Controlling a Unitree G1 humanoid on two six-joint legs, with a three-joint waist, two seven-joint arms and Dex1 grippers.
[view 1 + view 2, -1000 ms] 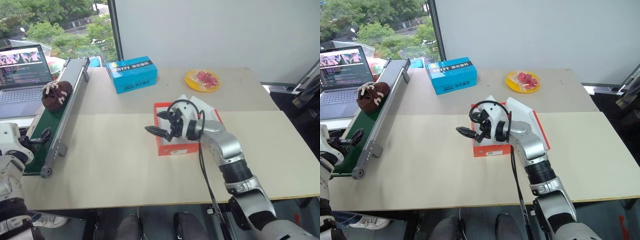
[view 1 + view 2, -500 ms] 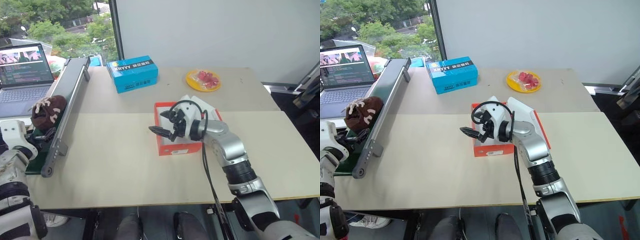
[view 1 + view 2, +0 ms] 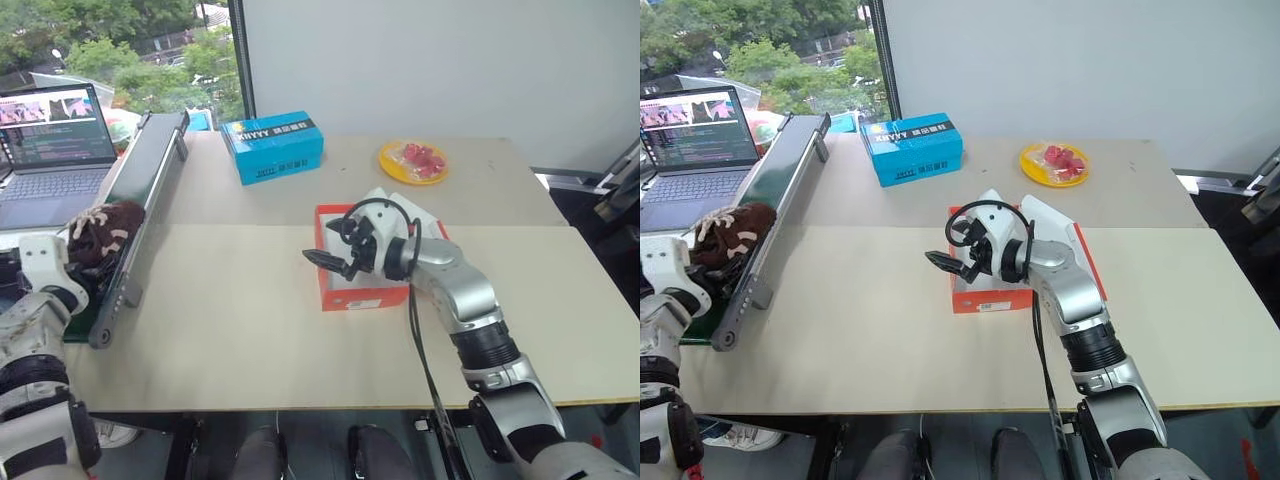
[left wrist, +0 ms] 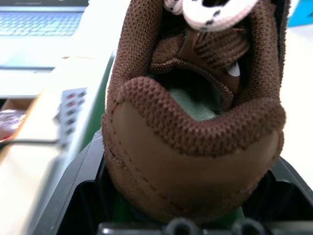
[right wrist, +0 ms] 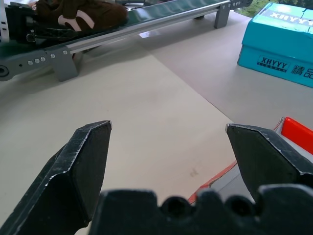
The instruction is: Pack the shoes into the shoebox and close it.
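Observation:
One dark brown shoe (image 3: 105, 232) with whitish laces lies on the green conveyor belt (image 3: 140, 195) at the table's left edge. Its heel (image 4: 195, 161) sits between the black fingers (image 4: 73, 196) of my left gripper (image 3: 82, 272), which press on both sides of it. The red-orange shoebox (image 3: 365, 296) stands open at the table's middle, its lid (image 3: 400, 205) tipped back and showing white. My right gripper (image 3: 318, 260) hovers open and empty over the box's left front corner, pointing left toward the belt. The right wrist view shows the shoe (image 5: 78, 14) far off.
A blue box with white lettering (image 3: 272, 147) stands at the back of the table. A yellow plate (image 3: 412, 160) holding red pieces is at the back right. An open laptop (image 3: 55, 130) sits left of the conveyor. Bare tabletop (image 3: 230, 310) lies between conveyor and shoebox.
The shoe has travelled down the belt toward me. My left gripper moved forward to meet it and narrowed around its heel. The right arm held still.

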